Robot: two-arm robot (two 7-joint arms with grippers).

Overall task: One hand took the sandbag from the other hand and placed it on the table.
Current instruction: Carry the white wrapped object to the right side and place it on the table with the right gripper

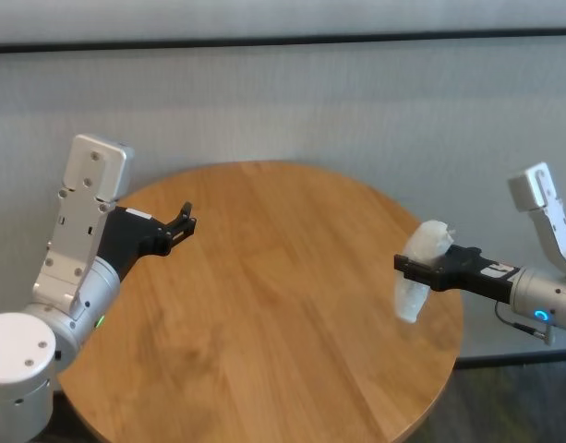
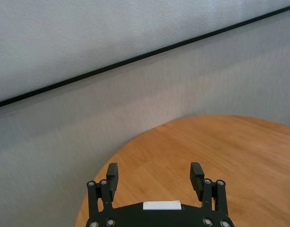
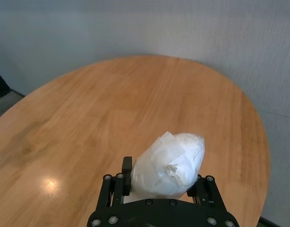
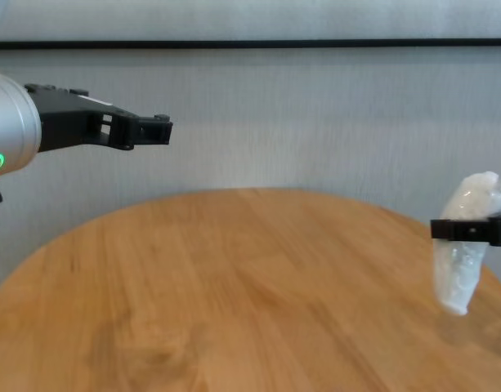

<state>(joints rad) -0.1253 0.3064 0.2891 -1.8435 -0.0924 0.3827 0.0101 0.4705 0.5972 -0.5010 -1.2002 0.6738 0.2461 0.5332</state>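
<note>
Round wooden surface (image 1: 264, 305) below: your right gripper (image 1: 414, 269), fingers clamping the sandbag (image 1: 421, 277), hangs at its right edge; left gripper (image 1: 183, 221), fingers wide, idles far-left. Next, lower and release.

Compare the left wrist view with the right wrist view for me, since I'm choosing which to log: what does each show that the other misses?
Only the left wrist view shows the left gripper, its fingers spread with nothing between them, and a black line running across the grey wall behind.

Only the right wrist view shows the sandbag, white and crinkled, clamped in the right gripper above the wood.

Both show the round table and the grey wall.
</note>
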